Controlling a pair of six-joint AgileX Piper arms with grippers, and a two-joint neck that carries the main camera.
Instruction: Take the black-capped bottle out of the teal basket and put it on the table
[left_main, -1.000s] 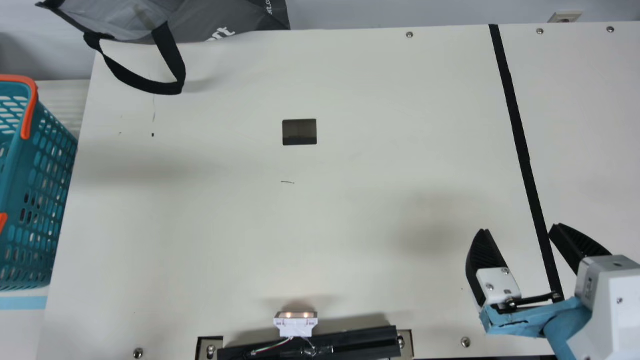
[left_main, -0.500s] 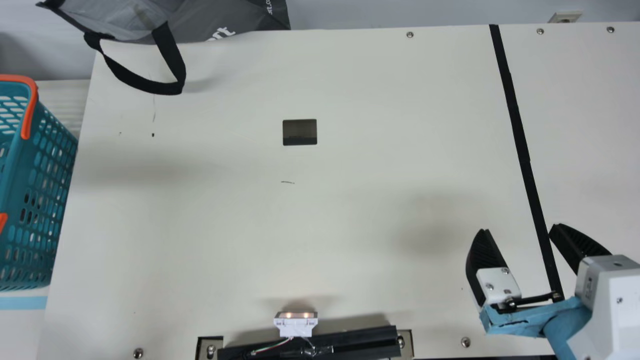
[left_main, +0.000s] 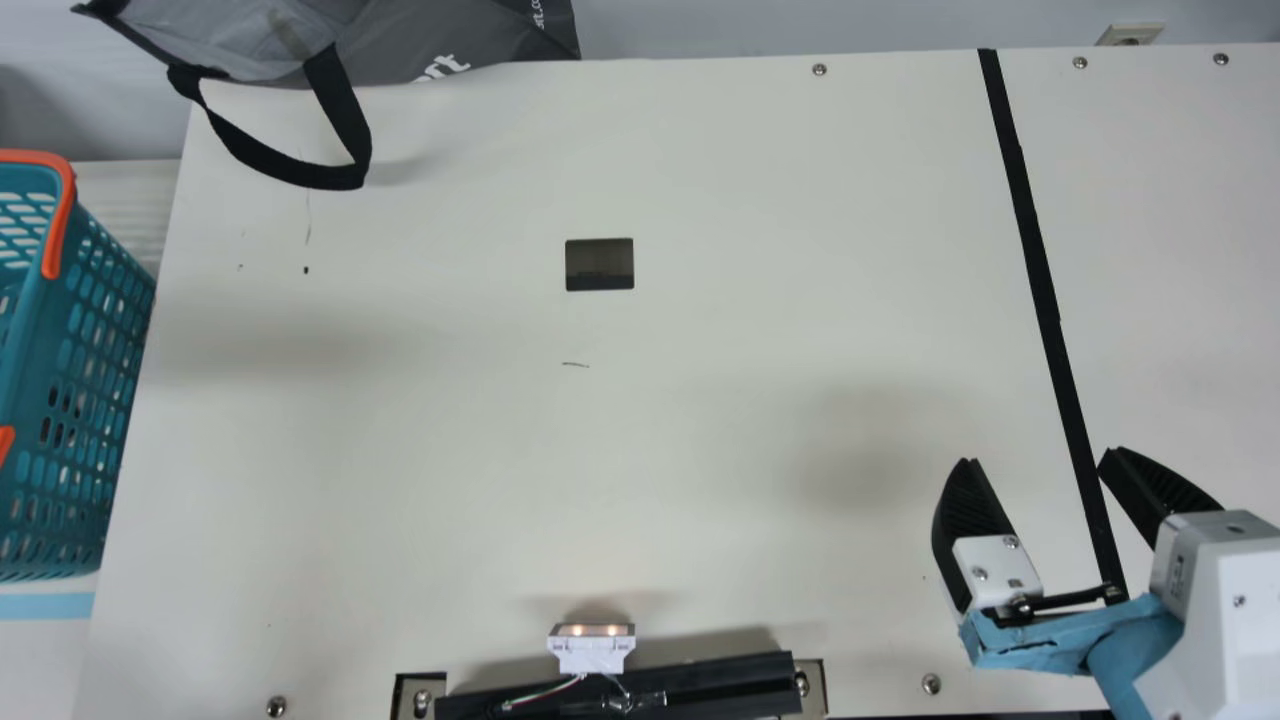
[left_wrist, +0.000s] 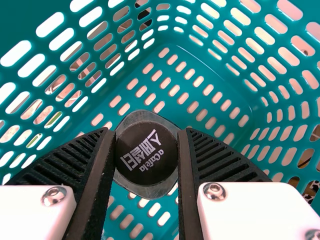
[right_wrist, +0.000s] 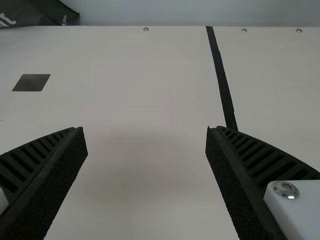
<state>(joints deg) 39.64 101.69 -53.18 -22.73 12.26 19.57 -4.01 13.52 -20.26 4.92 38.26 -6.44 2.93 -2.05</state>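
Clasping the black-capped bottle (left_wrist: 145, 191) by its cap (left_wrist: 146, 150), the left gripper (left_wrist: 146, 132) may drop it if a tilted lift snags the teal basket (left_main: 28, 360), while the right gripper (left_main: 1038, 457) gapes.

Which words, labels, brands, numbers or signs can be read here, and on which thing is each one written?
"aCafela": small white print on the bottle's black cap.
"스페셜티": larger white letters on the same cap, turned in the left wrist view, so my reading is likely, not certain.
"rt": white letters on the gray bag, apparently a word's end.
Gray bag's smaller print: too small and cut off to read surely.
Right arm's small marking: too small to read.
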